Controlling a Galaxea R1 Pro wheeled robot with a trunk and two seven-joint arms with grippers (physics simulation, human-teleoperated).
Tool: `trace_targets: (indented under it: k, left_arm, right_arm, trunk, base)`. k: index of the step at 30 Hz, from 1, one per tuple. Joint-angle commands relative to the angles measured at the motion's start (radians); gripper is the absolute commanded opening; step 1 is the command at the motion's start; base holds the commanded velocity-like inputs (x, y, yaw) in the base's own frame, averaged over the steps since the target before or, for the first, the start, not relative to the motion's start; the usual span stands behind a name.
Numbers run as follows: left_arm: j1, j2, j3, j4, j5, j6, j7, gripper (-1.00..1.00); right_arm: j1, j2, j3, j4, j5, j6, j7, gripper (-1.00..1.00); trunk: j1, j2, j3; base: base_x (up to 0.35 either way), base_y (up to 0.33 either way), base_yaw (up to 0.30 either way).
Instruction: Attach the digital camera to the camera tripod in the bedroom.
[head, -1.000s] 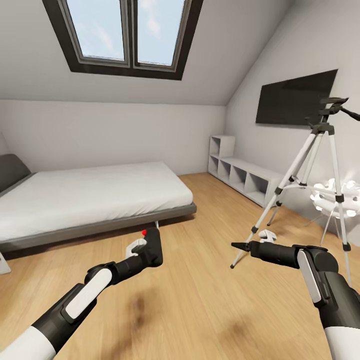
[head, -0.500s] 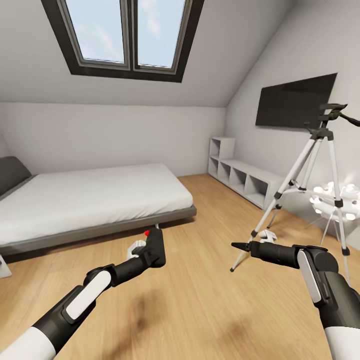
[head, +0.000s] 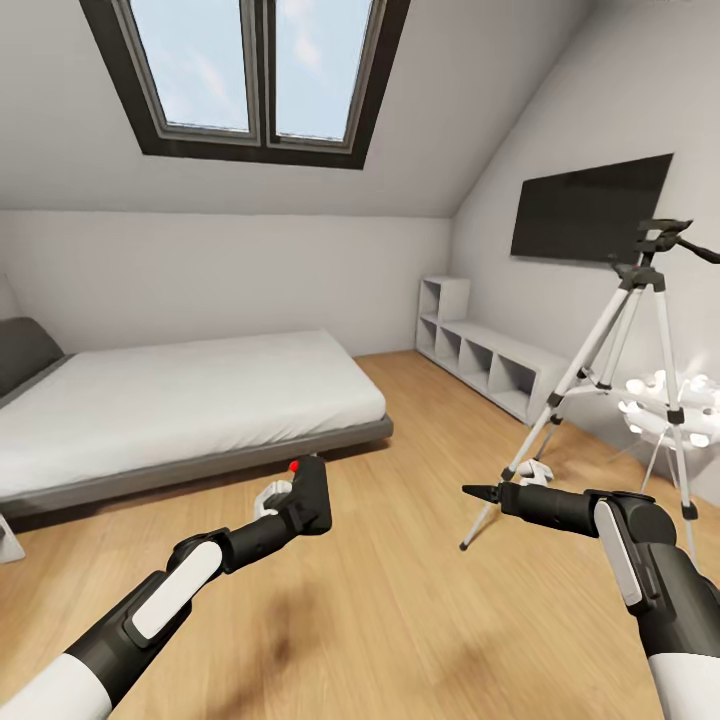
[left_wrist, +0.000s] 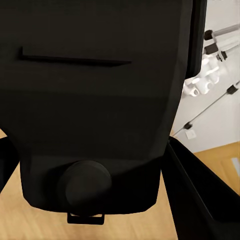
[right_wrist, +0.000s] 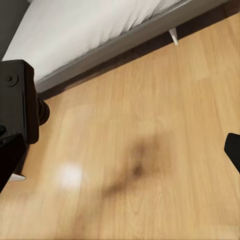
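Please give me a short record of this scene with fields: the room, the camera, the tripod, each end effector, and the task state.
room: bedroom, bed at left, skylight above
digital camera: held in left end effector, above the wood floor
camera tripod: standing upright at right, near the wall; head bare
right end effector: holds nothing; open or shut unclear
wall screen: behind the tripod
task state: camera not yet on tripod
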Motion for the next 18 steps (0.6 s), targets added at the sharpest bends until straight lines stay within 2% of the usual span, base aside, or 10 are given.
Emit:
trace_targets:
  k: [1,18]
  left_arm:
    - [-0.001,0.001,-0.001,0.000,0.002,0.002,-0.003,-1.00]
    - [-0.001,-0.001,-0.001,-0.001,-0.002,0.001,-0.003,-1.00]
  right_arm:
    - [-0.001,0.000,-0.001,0.000,-0.002,0.006,0.001,1.00]
    - [-0.001,0.001,-0.001,0.000,-0.002,0.006,0.001,1.00]
  trunk:
    - [-0.004,0.007,0.002]
    - [-0.069,0.126,0.055]
  base:
    - [0.000,0.000,0.000]
    - [0.000,0.000,0.000]
